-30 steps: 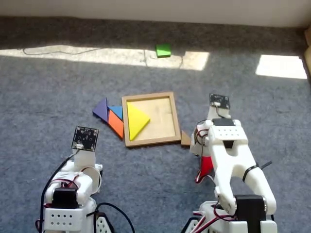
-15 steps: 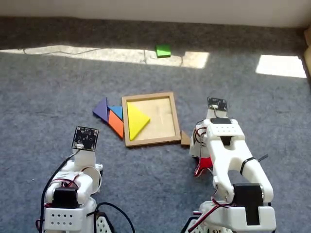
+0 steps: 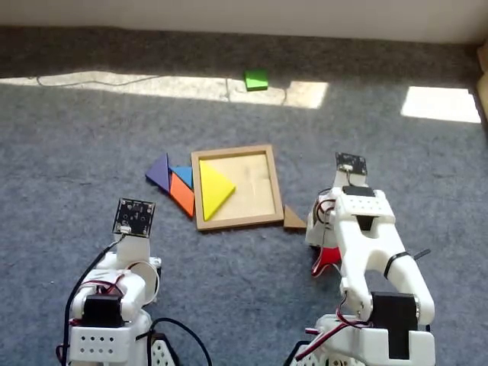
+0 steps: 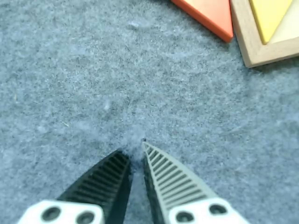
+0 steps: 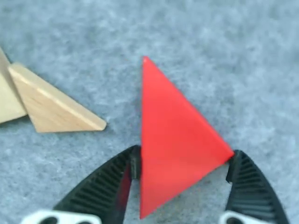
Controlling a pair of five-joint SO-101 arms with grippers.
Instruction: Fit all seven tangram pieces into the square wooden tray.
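The grey carpet (image 3: 91, 137) gives wide open room on every side, and its nap should keep thin pieces from sliding but may snag a dragged edge. The square wooden tray (image 3: 232, 149) lies in the middle, and its raised rim means every piece has to be lifted over, not pushed in. Inside it, the yellow triangle (image 3: 213, 189) lies against the left side, with most of the floor bare to its right. The orange piece (image 3: 181, 194), the blue piece (image 3: 183, 175) and the purple triangle (image 3: 158, 171) crowd the tray's left edge.

The red triangle (image 5: 173, 140) lies flat on the carpet near the tray's lower right corner, just beyond the small wooden triangle (image 5: 51, 105). It looks light, stiff and smooth, so it is best taken across its thin edges. The right gripper (image 5: 184, 156) has its jaws spread wide around it, one against the straight side and one at the far corner, a hold that could pivot. The left gripper (image 4: 135, 151) is nearly closed, holds nothing, and hangs over bare carpet.
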